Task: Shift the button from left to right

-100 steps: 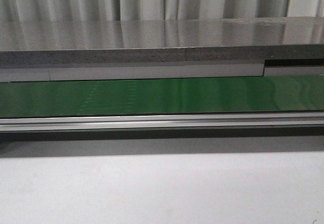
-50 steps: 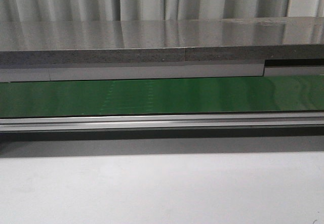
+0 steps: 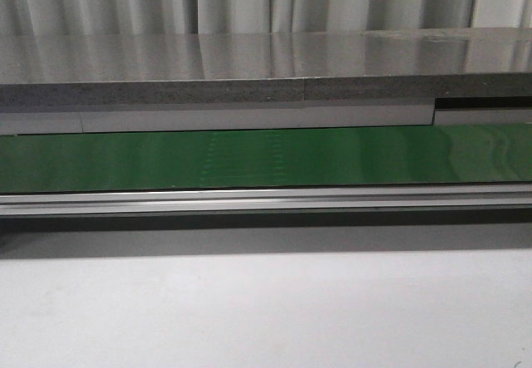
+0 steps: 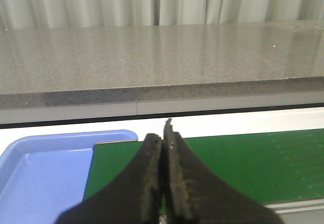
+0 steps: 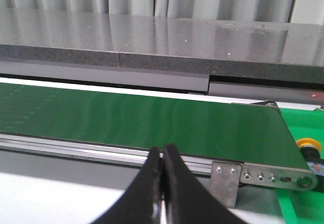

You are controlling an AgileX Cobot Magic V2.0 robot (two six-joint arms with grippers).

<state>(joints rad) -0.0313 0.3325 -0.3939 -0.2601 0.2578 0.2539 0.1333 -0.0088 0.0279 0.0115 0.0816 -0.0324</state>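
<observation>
The green belt [image 3: 266, 159] runs across the front view with no button on it. Neither gripper shows in that view. In the left wrist view my left gripper [image 4: 163, 135] is shut and empty, over the belt's left end [image 4: 228, 158]. In the right wrist view my right gripper [image 5: 163, 150] is shut and empty, in front of the belt [image 5: 152, 118] near its right end. A small round yellow-orange cap, seemingly a button [image 5: 309, 144], shows at that view's edge, beyond the belt's end on a green surface. Its body is mostly cut off.
A blue tray [image 4: 40, 173] lies at the belt's left end. A grey stone-like shelf [image 3: 266, 61] runs behind the belt, with curtains behind it. An aluminium rail [image 3: 266, 199] edges the belt's front. A metal bracket [image 5: 225, 181] sits at the belt's right end. The white table [image 3: 266, 310] lies in front.
A faint pale pattern on the belt has shifted to the right. Nothing else has moved.
</observation>
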